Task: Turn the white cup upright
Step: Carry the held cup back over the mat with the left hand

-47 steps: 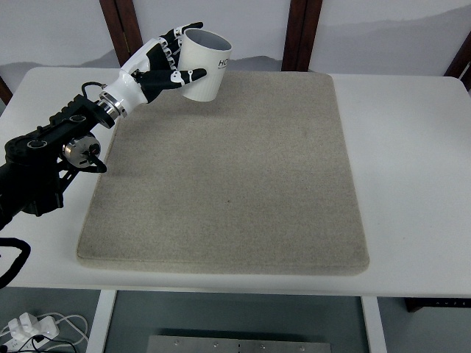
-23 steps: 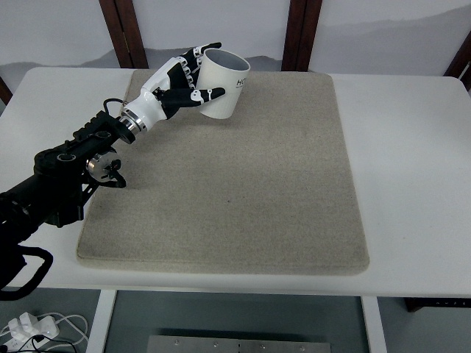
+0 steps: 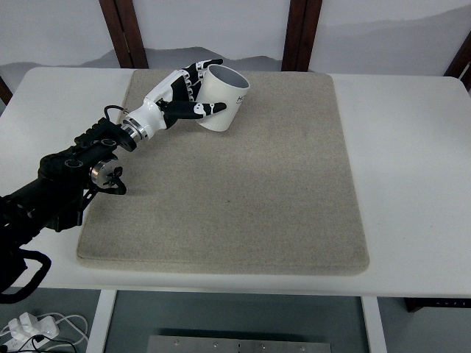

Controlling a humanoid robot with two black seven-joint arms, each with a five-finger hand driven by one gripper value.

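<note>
A white cup [image 3: 223, 101] with dark lettering is held above the far left of the beige mat [image 3: 243, 191], mouth up and tilted slightly toward the right. My left hand [image 3: 190, 92] is wrapped around its left side, thumb across the front and fingers behind the rim. The left arm reaches in from the lower left edge. No right arm shows in the top view.
The mat lies on a white table [image 3: 412, 147]. Dark wooden posts [image 3: 300, 29] stand behind the table's far edge. A white power strip [image 3: 29, 327] lies on the floor at bottom left.
My left hand carried the cup to the right and then lowered it toward the mat. The arm stretched further over the mat.
</note>
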